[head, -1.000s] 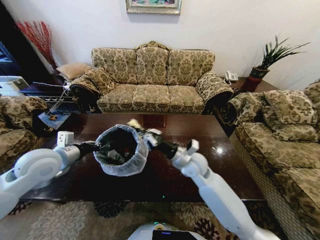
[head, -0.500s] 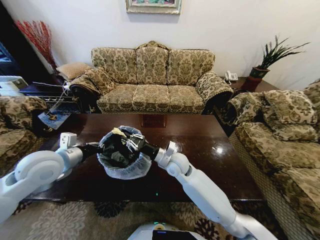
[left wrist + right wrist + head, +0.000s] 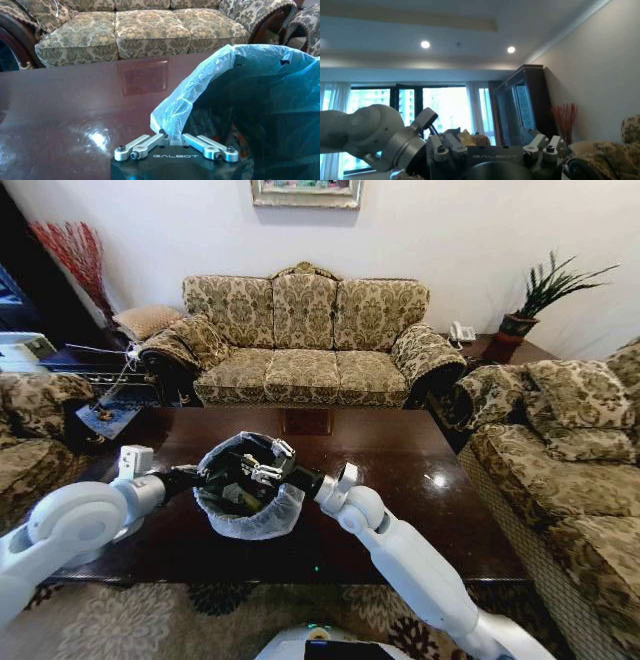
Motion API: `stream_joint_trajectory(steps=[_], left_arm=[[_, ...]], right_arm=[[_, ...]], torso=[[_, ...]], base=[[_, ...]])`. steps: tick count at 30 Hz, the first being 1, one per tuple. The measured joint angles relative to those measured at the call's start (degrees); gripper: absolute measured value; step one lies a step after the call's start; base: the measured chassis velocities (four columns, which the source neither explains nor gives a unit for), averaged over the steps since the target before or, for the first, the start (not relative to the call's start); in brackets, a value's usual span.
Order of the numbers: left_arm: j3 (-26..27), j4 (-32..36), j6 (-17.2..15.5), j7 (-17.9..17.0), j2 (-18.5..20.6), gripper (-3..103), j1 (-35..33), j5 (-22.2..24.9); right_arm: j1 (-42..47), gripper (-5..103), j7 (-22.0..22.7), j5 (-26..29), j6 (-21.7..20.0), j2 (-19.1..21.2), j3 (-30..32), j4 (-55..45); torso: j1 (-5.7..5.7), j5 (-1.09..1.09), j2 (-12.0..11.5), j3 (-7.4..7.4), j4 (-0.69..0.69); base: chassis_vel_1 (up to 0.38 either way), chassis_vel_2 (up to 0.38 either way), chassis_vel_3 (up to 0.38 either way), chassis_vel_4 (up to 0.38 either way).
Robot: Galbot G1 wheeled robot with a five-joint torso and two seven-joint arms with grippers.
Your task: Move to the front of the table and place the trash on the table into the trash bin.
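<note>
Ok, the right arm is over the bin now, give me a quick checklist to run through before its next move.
1. Left gripper holding the trash bin by its bag rim: ok, jaws pinched on the plastic.
2. Right gripper over the bin's mouth: ok.
3. Bin resting on the table: ok.
4. Right jaws have let the trash go: cannot tell; a yellowish scrap shows at the jaws.
5. Table free of other litter: cannot tell, the bin and arms hide part of it.

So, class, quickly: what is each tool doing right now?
Left tool: shut on the bag rim of the trash bin.
Right tool: over the bin's mouth; open.
</note>
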State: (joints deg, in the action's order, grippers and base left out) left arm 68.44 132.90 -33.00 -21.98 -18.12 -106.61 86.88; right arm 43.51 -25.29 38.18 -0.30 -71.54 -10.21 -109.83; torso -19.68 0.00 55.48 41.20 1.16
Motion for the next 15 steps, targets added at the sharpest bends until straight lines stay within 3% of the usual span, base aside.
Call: stream_joint_trajectory(steps=[1,4,10,13,15], left_arm=[[0.0,0.0,0.0,0.0,0.0,0,0.0,0.0],[0.1,0.3,0.0,-0.2,0.0,0,0.0,0.0],[0.1,0.7,0.0,-0.3,-0.2,0,-0.2,0.0],[0.0,0.8,-0.1,-0.3,-0.5,0,-0.4,0.0],[-0.2,0.9,-0.1,-0.3,-0.4,0,-0.4,0.0]], right_arm=[[0.0,78,0.0,0.0,0.0,0.0,0.0,0.0],[0.1,93,0.0,-1.0,0.5,0.0,0.1,-0.3],[0.1,100,1.7,-4.2,2.9,-0.5,-0.4,0.2],[0.0,100,7.1,-9.7,3.4,-1.1,-0.9,0.6],[0.1,100,12.1,-15.0,-0.6,-1.4,-1.1,-0.2]], torso=[[0.0,0.0,0.0,0.0,0.0],[0.0,0.01,0.0,0.0,0.0],[0.0,0.0,0.0,0.0,0.0],[0.0,0.0,0.0,0.0,0.0],[0.0,0.0,0.0,0.0,0.01]], base=[[0.0,0.0,0.0,0.0],[0.0,0.0,0.0,0.0],[0.0,0.0,0.0,0.0],[0.0,0.0,0.0,0.0],[0.0,0.0,0.0,0.0]])
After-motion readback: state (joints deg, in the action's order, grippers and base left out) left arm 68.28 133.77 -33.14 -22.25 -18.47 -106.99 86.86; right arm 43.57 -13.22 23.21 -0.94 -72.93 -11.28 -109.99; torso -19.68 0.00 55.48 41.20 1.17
